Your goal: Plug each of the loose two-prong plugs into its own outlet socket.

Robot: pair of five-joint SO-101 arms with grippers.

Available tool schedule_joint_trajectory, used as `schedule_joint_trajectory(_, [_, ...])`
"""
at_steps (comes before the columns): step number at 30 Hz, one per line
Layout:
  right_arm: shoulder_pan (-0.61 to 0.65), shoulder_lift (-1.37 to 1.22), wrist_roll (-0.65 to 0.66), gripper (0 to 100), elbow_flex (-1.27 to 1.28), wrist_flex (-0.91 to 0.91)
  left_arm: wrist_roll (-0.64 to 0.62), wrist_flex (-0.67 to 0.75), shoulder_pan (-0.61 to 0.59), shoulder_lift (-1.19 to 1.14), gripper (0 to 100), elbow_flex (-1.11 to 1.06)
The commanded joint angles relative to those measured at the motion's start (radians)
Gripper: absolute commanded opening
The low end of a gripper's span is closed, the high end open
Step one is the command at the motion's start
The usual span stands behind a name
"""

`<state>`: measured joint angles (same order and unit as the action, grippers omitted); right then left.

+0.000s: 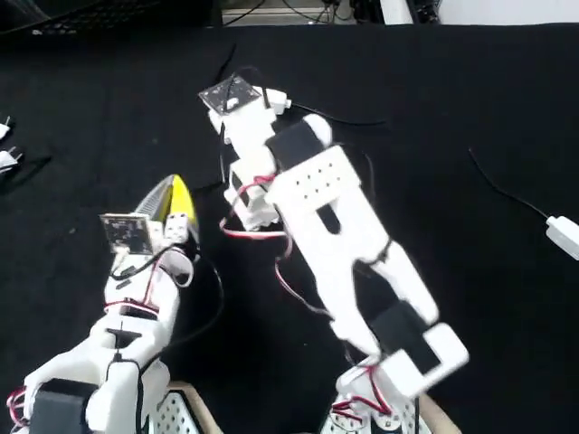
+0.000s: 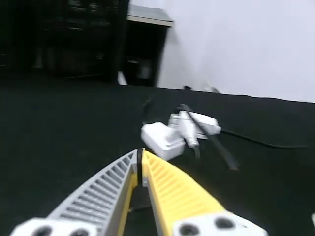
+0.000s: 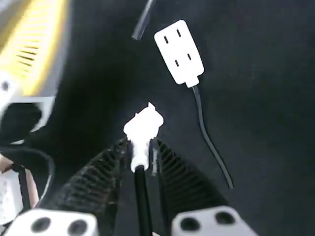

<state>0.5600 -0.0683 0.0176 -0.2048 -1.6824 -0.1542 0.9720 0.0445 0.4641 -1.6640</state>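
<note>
Gripping the plug by the flat sides of its body looks right. It is probably light, hard, smooth plastic that could twist if its stiff black cord tugs. The right claw is clamped on it that way, with the cord running back between the fingers. The plug is small, white and blocky, near the outlet block but not touching. The block is white with two slot pairs. The left claw, apart from the block, is closed on nothing.

Black-covered table; white wall behind it, with dark shelving and a dark cabinet alongside.
</note>
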Motion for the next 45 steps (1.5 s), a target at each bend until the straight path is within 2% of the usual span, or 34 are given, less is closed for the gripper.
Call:
schedule_joint_trajectory(1, [-0.015,-0.110,-0.037,1.2,-0.136,-0.008,0.005,-0.005,-0.077,0.003,3,-0.018])
schedule_joint_trajectory(7, [-0.021,-0.346,-0.110,1.2,-0.414,-0.072,0.006,-0.158,-0.185,0.009,3,-0.018])
schedule_joint_trajectory(10, [-0.054,-0.464,-0.161,1.2,-0.542,-0.075,0.006,-0.170,-0.179,0.012,3,-0.018])
schedule_joint_trajectory(15, [-0.087,-0.621,-0.169,1.2,-0.668,-0.078,0.006,-0.178,-0.134,0.003,3,-0.018])
schedule_joint_trajectory(25, [-0.086,-0.691,-0.169,1.2,-0.734,-0.078,0.006,-0.178,-0.128,0.003,3,-0.018])
schedule_joint_trajectory(45, [-0.041,-0.690,-0.164,1.2,-0.688,-0.080,0.006,-0.178,-0.127,0.003,3,-0.018])
